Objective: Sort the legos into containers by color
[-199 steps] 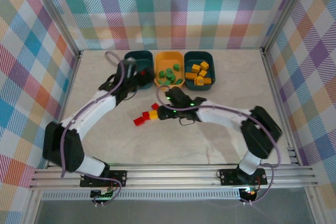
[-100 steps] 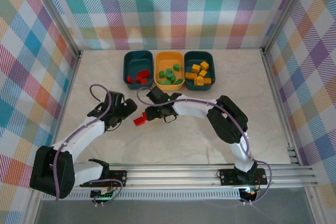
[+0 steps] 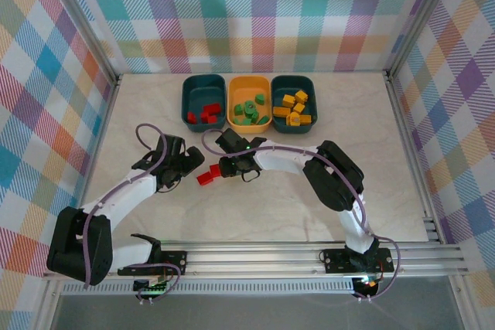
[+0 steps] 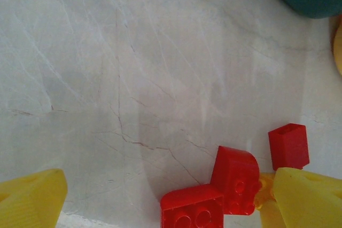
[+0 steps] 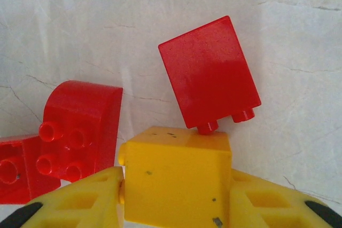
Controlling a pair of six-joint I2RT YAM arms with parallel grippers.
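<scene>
L gripper (image 3: pixel 190 168) hangs low over the pale marbled bench (image 3: pixel 139 113), near-left of centre. Its jaws are wide apart w/ nothing in them. Just right of it lie 3 loose pcs, close together: a studded red plastic brick (image 4: pixel 192 212), a rounded red plastic brick (image 4: pixel 235 172) and a smooth square red plastic brick (image 4: pixel 288 145). R gripper (image 5: pixel 176 185) is right beside them and looks clamped on a small yellow plastic brick (image 5: pixel 176 164).

Far side, L to R:
- left dark teal plastic bin (image 3: pixel 203 79) w/ red bricks (image 3: pixel 205 112)
- yellow-orange plastic bin (image 3: pixel 249 79) w/ green bricks (image 3: pixel 249 110)
- right dark teal plastic bin (image 3: pixel 294 79) w/ yellow-orange bricks (image 3: pixel 292 110)

Task looks nearly done, most pcs binned. Left to do: the 3 reds and the yellow.
</scene>
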